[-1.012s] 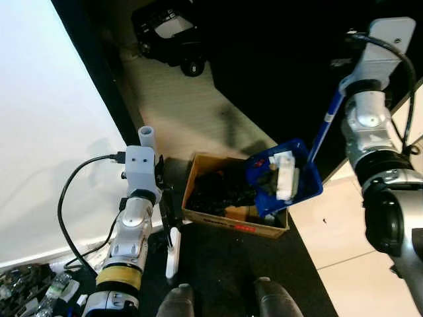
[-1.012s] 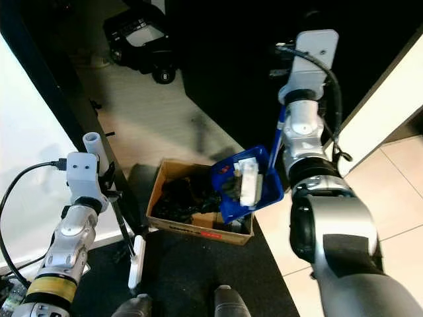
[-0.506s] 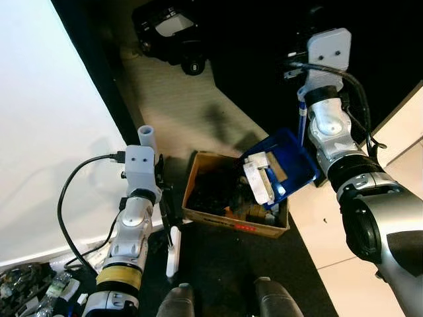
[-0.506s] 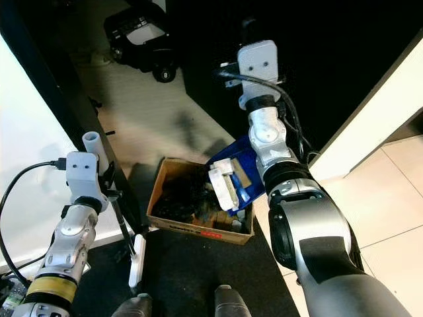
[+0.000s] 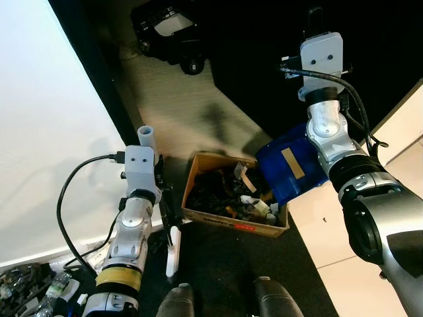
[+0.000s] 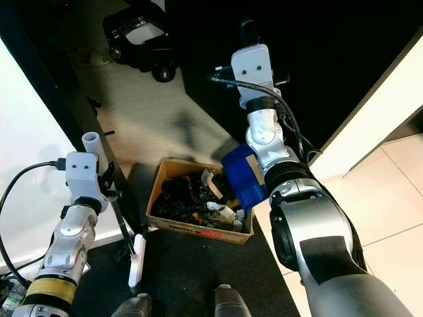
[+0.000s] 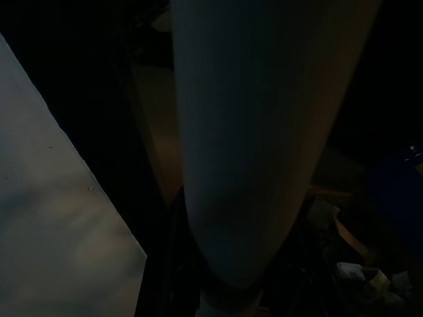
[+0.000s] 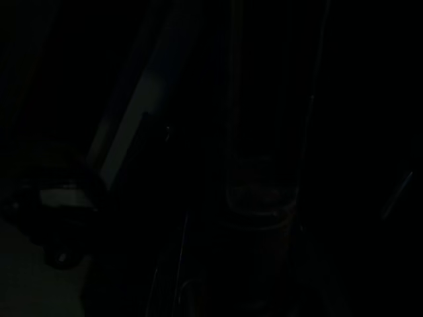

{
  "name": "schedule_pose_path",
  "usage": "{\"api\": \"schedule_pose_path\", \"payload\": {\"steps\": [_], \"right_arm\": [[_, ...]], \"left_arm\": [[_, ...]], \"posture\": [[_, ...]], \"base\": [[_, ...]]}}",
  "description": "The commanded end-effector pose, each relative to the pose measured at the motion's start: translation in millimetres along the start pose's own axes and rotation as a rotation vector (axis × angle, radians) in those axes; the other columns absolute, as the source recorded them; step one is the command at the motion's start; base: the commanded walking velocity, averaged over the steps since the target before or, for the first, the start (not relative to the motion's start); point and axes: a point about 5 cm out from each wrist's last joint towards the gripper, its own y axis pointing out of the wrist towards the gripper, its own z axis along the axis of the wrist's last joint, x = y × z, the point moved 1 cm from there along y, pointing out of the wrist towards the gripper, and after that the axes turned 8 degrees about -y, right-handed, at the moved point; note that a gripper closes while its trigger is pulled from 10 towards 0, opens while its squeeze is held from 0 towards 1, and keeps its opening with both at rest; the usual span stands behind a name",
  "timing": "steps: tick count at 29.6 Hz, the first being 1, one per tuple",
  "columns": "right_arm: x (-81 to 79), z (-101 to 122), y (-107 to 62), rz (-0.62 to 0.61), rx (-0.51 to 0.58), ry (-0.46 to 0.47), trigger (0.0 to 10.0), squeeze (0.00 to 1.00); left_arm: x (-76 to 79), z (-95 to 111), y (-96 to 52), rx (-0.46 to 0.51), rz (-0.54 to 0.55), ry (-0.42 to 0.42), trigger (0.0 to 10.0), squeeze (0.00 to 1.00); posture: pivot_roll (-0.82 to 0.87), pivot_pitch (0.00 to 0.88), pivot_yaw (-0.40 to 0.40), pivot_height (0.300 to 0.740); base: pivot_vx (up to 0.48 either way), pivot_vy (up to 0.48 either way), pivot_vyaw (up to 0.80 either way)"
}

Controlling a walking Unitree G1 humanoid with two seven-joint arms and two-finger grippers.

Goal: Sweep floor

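- A white panel point(image 5: 46, 132) is seen on the robot's left, edged by a dark frame, with a beige strip of floor point(image 5: 178, 112) running past it toward a black wheeled object point(image 5: 168, 30) at the far end.
- Pale floor tiles point(image 5: 330, 244) are seen on the right, and a black mat point(image 5: 225, 264) lies under the robot's 2 feet.
- A cardboard box point(image 5: 232, 224) is set on the floor ahead of the feet, filled with dark rubbish and a few pale scraps.
- A blue dustpan point(image 5: 291, 168) is held tipped over the box's right edge, its inner side turned up and a strip of cardboard lying in it.
- The dustpan is carried by the right arm point(image 5: 330, 132); whether the right gripper's grasp is closed cannot be told, as the fingers are hidden.
- A white broom handle point(image 5: 147, 139) is held upright beside the box's left side by the left arm point(image 5: 132, 224); the left gripper's fingers cannot be made out either.
- A white broom head point(image 5: 172, 251) rests on the mat, near the left foot.
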Motion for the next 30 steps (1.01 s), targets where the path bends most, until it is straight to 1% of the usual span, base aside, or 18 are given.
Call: {"api": "schedule_pose_path", "payload": {"steps": [1,3,5,7,9,11,14,15,17,19,21,22,23,24,26,27,30], "right_arm": [[1.3,8,4.8,0.009,0.057,-0.057,10.0,0.0],[0.8,10,5.6,0.012,0.073,-0.07,10.0,0.0],[-1.7,19,7.6,0.028,0.138,-0.111,10.0,0.0],[-2.6,25,9.1,0.03,0.173,-0.112,10.0,0.0],[-0.9,27,9.6,0.017,0.189,-0.101,10.0,0.0],[-3.1,29,7.9,0.03,0.214,-0.11,10.0,0.0],[-12.6,30,2.3,0.072,0.242,-0.119,10.0,0.0],[-12.6,30,2.3,0.072,0.242,-0.119,10.0,0.0],[-26.3,32,-5.5,0.099,0.25,-0.078,10.0,0.0],[-28.4,32,-6.6,0.104,0.254,-0.075,10.0,0.0],[-39.9,37,-11.8,0.142,0.283,-0.061,10.0,0.0],[-51.2,42,-17.8,0.187,0.315,-0.051,10.0,0.0],[-51.2,42,-17.8,0.187,0.315,-0.051,10.0,0.0],[-55.9,43,-21.0,0.206,0.328,-0.045,10.0,0.0],[-57.2,44,-22.1,0.21,0.333,-0.042,10.0,0.0],[-61.2,43,-25.8,0.224,0.333,-0.031,10.0,0.0],[-63.4,42,-28.6,0.234,0.332,-0.027,10.0,0.0]], "left_arm": [[1.1,-1,-2.7,-0.005,-0.001,0.006,10.0,0.0],[1.1,-1,-2.5,-0.004,0.0,0.006,10.0,0.0],[0.8,-1,-2.1,-0.003,0.001,0.006,10.0,0.0],[0.4,-1,-2.2,-0.003,0.003,0.007,10.0,0.0],[0.4,-1,-2.3,-0.003,0.004,0.007,10.0,0.0],[0.6,-1,-2.4,-0.004,0.004,0.006,10.0,0.0],[1.0,-1,-2.0,-0.006,0.001,0.005,10.0,0.0],[1.0,-1,-2.0,-0.006,0.001,0.005,10.0,0.0],[2.6,-1,-1.0,-0.005,-0.002,0.003,10.0,0.0],[2.7,-1,-1.0,-0.005,-0.001,0.003,10.0,0.0],[2.7,-1,-1.1,-0.005,-0.001,0.002,10.0,0.0],[2.5,-1,-1.3,-0.005,-0.001,0.003,10.0,0.0],[2.5,-1,-1.3,-0.005,-0.001,0.003,10.0,0.0],[2.1,-1,-1.5,-0.005,0.0,0.002,10.0,0.0],[1.9,-1,-1.6,-0.005,0.001,0.002,10.0,0.0],[1.2,-2,-2.0,-0.005,0.004,0.002,10.0,0.0],[0.6,-2,-2.4,-0.005,0.006,0.003,10.0,0.0]], "posture": [[0.02,0.141,-0.055,0.74],[0.02,0.141,-0.055,0.74],[0.02,0.14,-0.056,0.74],[0.01,0.139,-0.057,0.74],[0.01,0.14,-0.055,0.74],[0.01,0.141,-0.054,0.74],[0.01,0.141,-0.054,0.74],[0.01,0.141,-0.054,0.74],[0.01,0.141,-0.056,0.74],[0.01,0.141,-0.056,0.74],[0.01,0.14,-0.056,0.74],[0.01,0.14,-0.056,0.74],[0.01,0.14,-0.056,0.74],[0.01,0.139,-0.059,0.74],[0.01,0.139,-0.059,0.74],[0.01,0.138,-0.061,0.74],[0.01,0.138,-0.061,0.74]], "base": [[0.0,0.0,0.0],[0.0,0.0,0.0],[0.0,0.0,0.0],[0.0,0.0,0.0],[0.0,0.0,0.0],[0.0,0.0,0.0],[0.0,0.0,0.0],[0.0,0.0,0.0],[0.0,0.0,0.0],[0.0,0.0,0.0],[0.0,0.0,0.0],[0.0,0.0,0.0],[0.0,0.0,0.0],[0.0,0.0,0.0],[0.0,0.0,0.0],[0.0,0.0,0.0],[0.0,0.0,0.0]]}}
